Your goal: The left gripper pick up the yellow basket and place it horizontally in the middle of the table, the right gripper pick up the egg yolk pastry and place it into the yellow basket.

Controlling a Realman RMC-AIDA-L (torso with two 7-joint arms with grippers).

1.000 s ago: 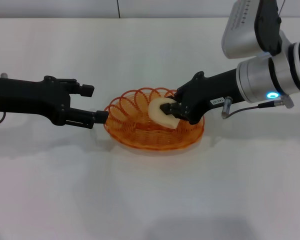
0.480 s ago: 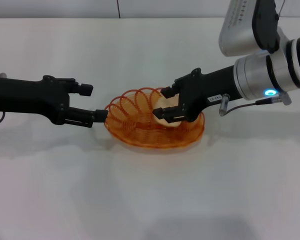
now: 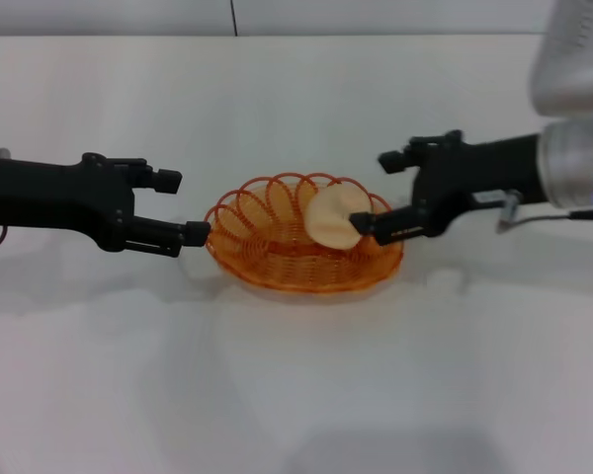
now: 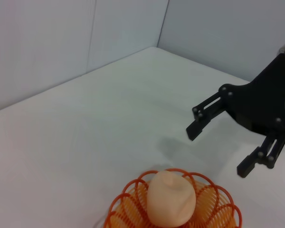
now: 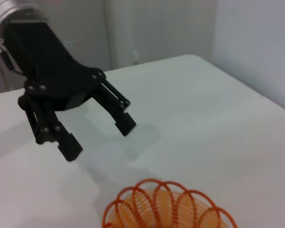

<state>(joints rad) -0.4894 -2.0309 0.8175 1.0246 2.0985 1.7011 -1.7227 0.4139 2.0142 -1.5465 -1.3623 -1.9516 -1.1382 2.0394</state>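
The orange basket (image 3: 252, 259) sits on the white table (image 3: 296, 385) near its middle. The egg yolk pastry (image 3: 332, 218) lies inside it, leaning against the right side of the rim. My right gripper (image 3: 374, 194) is open and empty, just right of the basket, its lower finger close to the pastry. My left gripper (image 3: 183, 207) is open and empty, just left of the basket's rim. The left wrist view shows the pastry (image 4: 171, 200) in the basket (image 4: 128, 202) with the right gripper (image 4: 218, 150) beyond. The right wrist view shows the basket (image 5: 147, 202) and the left gripper (image 5: 99, 137).
The table's far edge meets a pale wall (image 3: 277, 15) at the back. No other objects stand on the table around the basket.
My right gripper has opened, let go of the pastry and drawn back to the right. The pastry now rests in the basket. The left gripper has barely moved.
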